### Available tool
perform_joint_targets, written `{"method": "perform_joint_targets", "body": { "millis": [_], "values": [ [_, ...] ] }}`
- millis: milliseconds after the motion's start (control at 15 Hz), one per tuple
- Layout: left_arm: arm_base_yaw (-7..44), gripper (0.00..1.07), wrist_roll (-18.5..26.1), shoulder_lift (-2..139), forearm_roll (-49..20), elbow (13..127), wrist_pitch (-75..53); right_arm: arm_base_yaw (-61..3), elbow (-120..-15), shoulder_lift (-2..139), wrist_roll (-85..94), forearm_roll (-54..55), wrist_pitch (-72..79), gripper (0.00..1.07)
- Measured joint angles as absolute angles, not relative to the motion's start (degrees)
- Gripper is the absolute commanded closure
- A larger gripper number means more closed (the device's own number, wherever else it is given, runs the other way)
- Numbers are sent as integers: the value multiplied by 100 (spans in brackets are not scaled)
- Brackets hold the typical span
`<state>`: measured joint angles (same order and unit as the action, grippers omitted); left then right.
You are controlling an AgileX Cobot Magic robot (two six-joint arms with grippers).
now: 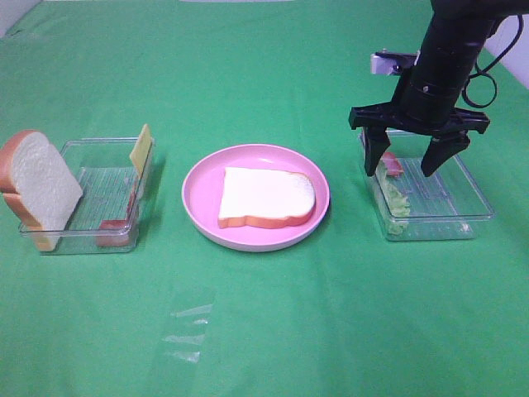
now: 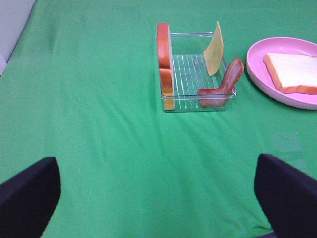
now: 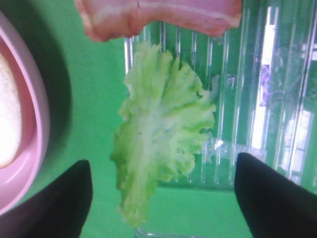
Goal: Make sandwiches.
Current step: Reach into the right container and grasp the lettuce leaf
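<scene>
One white bread slice [image 1: 266,198] with an orange-brown crust lies flat on the round pink plate [image 1: 201,180]. A second bread slice [image 1: 37,184] stands on edge in the left clear tray [image 1: 91,178], with a yellow cheese slice [image 1: 141,147] and a bacon strip [image 1: 116,227]. The right clear tray [image 1: 450,198] holds light green lettuce [image 3: 161,129] and a bacon strip [image 3: 158,17]. My right gripper [image 1: 411,159] is open and empty, hanging just above that lettuce. My left gripper [image 2: 156,198] is open and empty over bare cloth, short of the left tray [image 2: 198,72].
A green cloth [image 1: 264,331] covers the table. A small piece of clear plastic film [image 1: 188,324] lies on the cloth in front of the plate. The plate [image 2: 257,67] sits between the two trays.
</scene>
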<state>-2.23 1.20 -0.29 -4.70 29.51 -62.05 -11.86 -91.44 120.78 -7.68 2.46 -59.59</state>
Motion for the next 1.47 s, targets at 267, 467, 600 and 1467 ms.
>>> {"method": "perform_joint_targets", "body": {
  "millis": [267, 467, 600, 1467],
  "values": [
    [-223, 4, 120, -29, -458, 2951, -6205, -1186, -9144, 12296, -728, 481, -5890, 31],
    [-223, 4, 120, -29, -447, 2951, -6205, -1186, -9144, 12290, -728, 527, -5890, 44],
    [-223, 4, 120, -29, -447, 2951, -6205, -1186, -9144, 12290, -728, 539, -5890, 63],
    [-223, 4, 120, -29, -435, 2951, -6205, -1186, -9144, 12290, -779, 567, -5993, 89]
  ]
}}
